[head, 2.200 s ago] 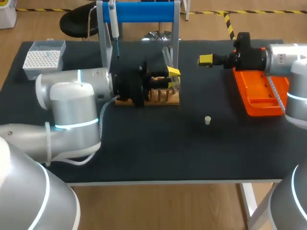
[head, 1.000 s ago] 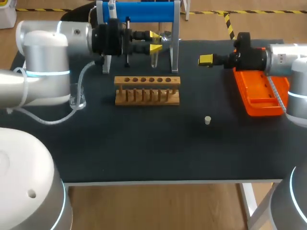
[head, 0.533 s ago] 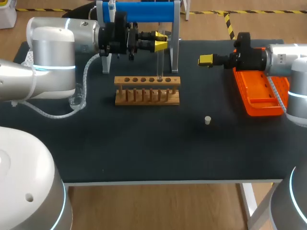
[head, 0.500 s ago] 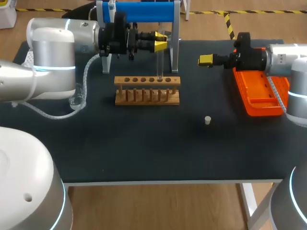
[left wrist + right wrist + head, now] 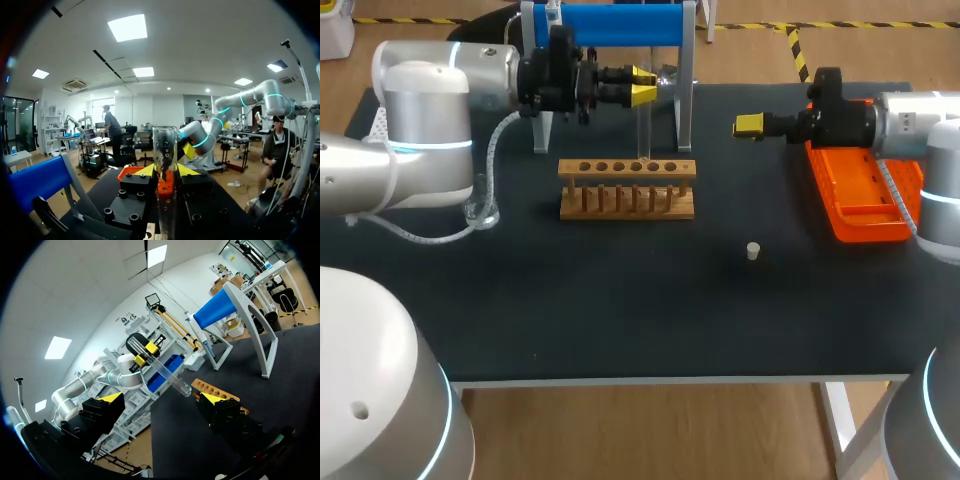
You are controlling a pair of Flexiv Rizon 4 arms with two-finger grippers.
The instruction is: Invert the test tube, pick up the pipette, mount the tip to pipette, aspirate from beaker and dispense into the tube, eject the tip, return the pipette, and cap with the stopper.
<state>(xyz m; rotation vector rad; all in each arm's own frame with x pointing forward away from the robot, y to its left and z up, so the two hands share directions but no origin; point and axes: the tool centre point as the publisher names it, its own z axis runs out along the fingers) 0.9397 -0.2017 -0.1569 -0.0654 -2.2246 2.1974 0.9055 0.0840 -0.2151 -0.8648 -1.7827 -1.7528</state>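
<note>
Jaws of the left gripper (image 5: 642, 94) are clamped on a clear glass test tube (image 5: 643, 125), one yellow tip on each side of its upper part; the left wrist view confirms contact from both sides. Jaws of the right gripper (image 5: 748, 125) stand wide apart with nothing between them.

Nearest on the black table (image 5: 620, 300), a small white stopper (image 5: 753, 251) stands alone, well apart from both grippers.

Further back, a wooden rack with a row of holes (image 5: 627, 190) sits at mid-table. A clear beaker (image 5: 480, 212) is to its left, under the left arm and beside the arm's cable. An orange plastic tray (image 5: 855, 205) lies at the table's right side, with the right arm over its far end.

The test tube hangs upright over the rack's back edge, toward its right end. Whether its lower end touches the rack cannot be told.

The right gripper hovers above the table to the right of the tube, pointing toward it.

Farthest back, a white-framed stand carrying a blue cylinder (image 5: 620, 25) holds a slim pipette (image 5: 553, 14) on its left post, partly hidden by the left gripper's body.
</note>
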